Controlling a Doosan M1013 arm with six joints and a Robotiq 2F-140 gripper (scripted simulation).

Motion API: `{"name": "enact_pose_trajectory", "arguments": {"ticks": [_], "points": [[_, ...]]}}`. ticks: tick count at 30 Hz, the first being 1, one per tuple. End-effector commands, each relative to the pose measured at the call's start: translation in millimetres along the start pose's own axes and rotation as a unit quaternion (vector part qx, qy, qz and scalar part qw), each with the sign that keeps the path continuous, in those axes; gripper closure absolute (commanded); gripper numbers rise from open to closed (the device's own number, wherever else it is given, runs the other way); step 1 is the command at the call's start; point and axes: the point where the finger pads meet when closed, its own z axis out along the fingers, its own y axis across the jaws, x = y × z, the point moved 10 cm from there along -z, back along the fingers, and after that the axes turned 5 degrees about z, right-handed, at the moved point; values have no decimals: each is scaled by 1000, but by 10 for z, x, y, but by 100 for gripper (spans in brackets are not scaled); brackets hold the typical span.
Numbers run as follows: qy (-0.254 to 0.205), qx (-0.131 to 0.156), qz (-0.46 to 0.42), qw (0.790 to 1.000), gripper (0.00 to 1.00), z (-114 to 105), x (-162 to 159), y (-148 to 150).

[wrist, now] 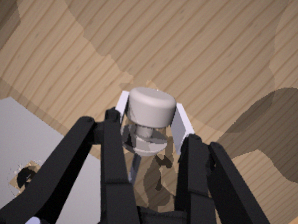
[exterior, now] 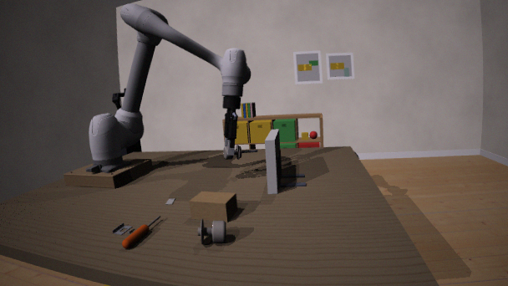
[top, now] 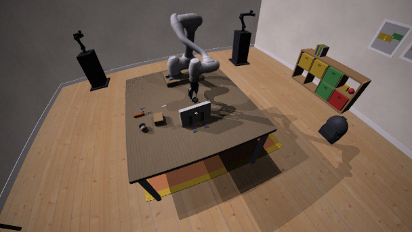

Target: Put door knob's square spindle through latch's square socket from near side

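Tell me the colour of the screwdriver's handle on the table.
Orange, shown best in the exterior view: the screwdriver lies near the table's front edge.

Bench (top: pixel 203 149): matt ribbed wood. Knob (wrist: pixel 152 107): smooth satin grey metal. Tool (wrist: pixel 149 137): matt black plastic. Door slab (exterior: pixel 272 160): flat matt grey. Screwdriver (exterior: pixel 136 236): glossy orange handle. Block (exterior: pixel 212 205): plain wood.
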Motion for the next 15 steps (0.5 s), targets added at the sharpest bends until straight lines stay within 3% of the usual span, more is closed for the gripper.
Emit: {"name": "enact_pose_trajectory", "arguments": {"ticks": [1,4,9,15], "points": [[-3,10,43,999,58,-7,1,-9],[-3,10,43,999,58,-36,-24,-170],[-3,11,46,999,58,-37,-25,-173],[-8,27,115,993,58,-40,-25,-173]]}}
